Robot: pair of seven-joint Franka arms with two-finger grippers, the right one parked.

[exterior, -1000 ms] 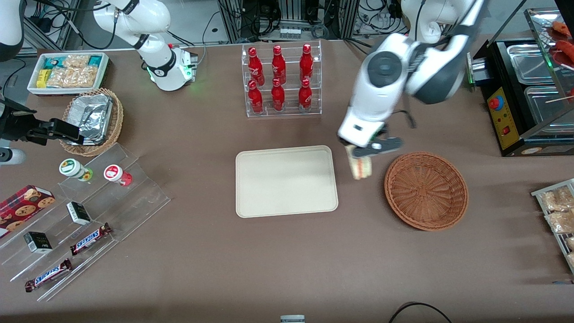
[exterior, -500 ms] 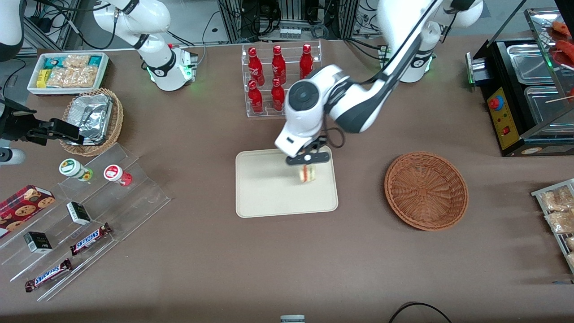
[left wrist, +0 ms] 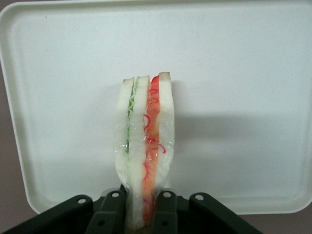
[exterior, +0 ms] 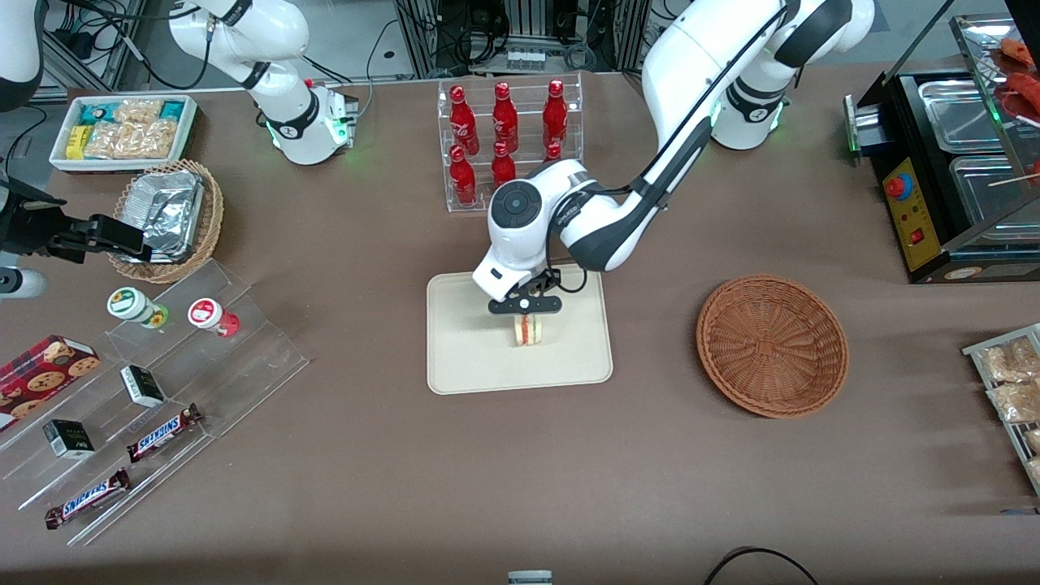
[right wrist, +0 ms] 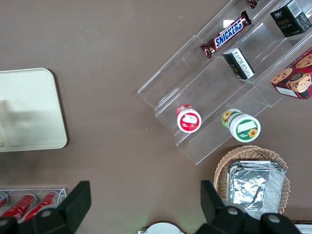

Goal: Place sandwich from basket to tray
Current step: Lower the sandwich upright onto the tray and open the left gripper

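My gripper (exterior: 526, 305) hangs over the middle of the cream tray (exterior: 463, 357), shut on the sandwich (exterior: 528, 331). The wedge of pale bread stands on edge, its red and green filling showing, wrapped in clear film. In the left wrist view the sandwich (left wrist: 145, 141) is pinched between the black fingers (left wrist: 166, 209) with the tray (left wrist: 243, 73) close below it; whether it touches the tray I cannot tell. The reddish-brown wicker basket (exterior: 772, 345) lies beside the tray toward the working arm's end, with nothing in it.
A clear rack of red bottles (exterior: 508, 146) stands farther from the front camera than the tray, close to the arm's elbow. Stepped acrylic shelves with snacks (exterior: 146, 390) and a tan basket with foil containers (exterior: 166, 219) lie toward the parked arm's end.
The gripper has carried the sandwich from beside the basket, across the tray's edge, to over the tray's middle, and has come lower.
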